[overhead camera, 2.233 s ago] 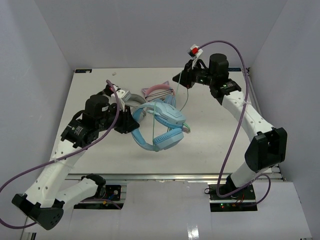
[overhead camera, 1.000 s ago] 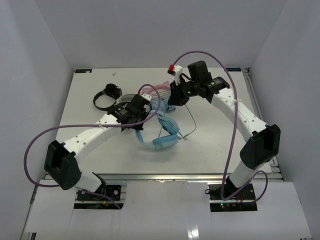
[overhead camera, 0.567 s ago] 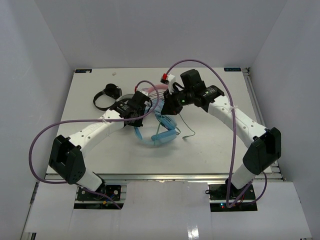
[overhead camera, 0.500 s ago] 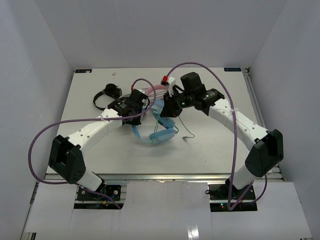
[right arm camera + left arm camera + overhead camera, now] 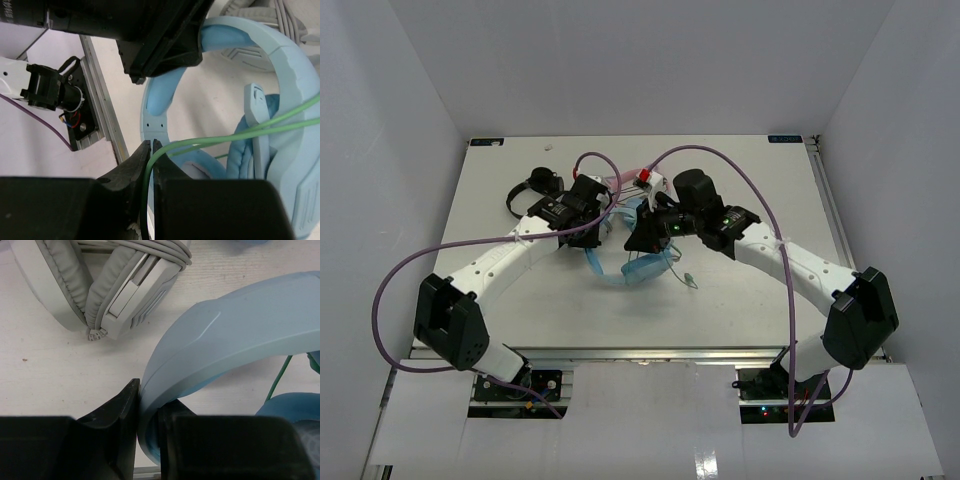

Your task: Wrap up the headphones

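Above the white surface, the light-blue headphones with soft cups are held up near the grey-white headphones, their band curving toward the near edge. The left pincer squeezes their band. The right pincer pinches the thin green cable.

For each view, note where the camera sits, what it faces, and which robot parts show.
Top external: above, behind the bases, looking down at the table; both arms show.
Left wrist: behind the left gripper, shut on the headband.
Right wrist: behind the right gripper, pinching the cable.
Shared: all show the headphones.
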You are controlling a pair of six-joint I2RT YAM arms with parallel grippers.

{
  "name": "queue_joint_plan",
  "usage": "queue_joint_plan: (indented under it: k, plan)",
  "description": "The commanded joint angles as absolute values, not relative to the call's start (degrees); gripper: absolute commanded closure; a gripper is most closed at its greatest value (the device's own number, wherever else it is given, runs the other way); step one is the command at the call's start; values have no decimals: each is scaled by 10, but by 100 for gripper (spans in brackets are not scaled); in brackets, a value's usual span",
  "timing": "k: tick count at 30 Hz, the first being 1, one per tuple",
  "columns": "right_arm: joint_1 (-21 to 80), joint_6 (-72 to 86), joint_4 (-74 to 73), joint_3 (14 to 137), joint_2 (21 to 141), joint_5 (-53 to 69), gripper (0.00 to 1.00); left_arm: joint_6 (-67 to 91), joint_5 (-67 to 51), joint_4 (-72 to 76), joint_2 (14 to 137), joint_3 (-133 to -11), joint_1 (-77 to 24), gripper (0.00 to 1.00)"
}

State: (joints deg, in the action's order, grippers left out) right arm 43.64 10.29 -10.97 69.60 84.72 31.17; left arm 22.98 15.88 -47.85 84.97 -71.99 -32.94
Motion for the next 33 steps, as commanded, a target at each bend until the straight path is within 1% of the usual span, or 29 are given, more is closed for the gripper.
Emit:
queue_joint_plan:
  k: [1, 6, 12, 16, 22, 23, 26, 33]
  plan:
    - [469, 131, -39, 725, 854, 328, 88, 270, 147, -448, 809, -739, -321, 100]
    - [490, 134, -27, 721, 865, 324, 86, 277, 140, -447, 797, -738, -314, 100]
    - [510, 138, 10, 670, 845, 304, 86, 295, 132, -450, 784, -741, -291, 100]
    - [520, 138, 26, 637, 825, 276, 84, 307, 124, -448, 764, -736, -274, 100]
    - [530, 144, 63, 589, 811, 238, 83, 329, 103, -440, 734, -729, -267, 100]
    - [533, 145, 68, 581, 810, 234, 84, 331, 98, -439, 730, -728, -267, 100]
    - [540, 142, 82, 565, 807, 203, 91, 340, 86, -437, 720, -727, -266, 100]
    - [559, 121, 106, 528, 805, 124, 92, 361, 67, -432, 689, -722, -266, 100]
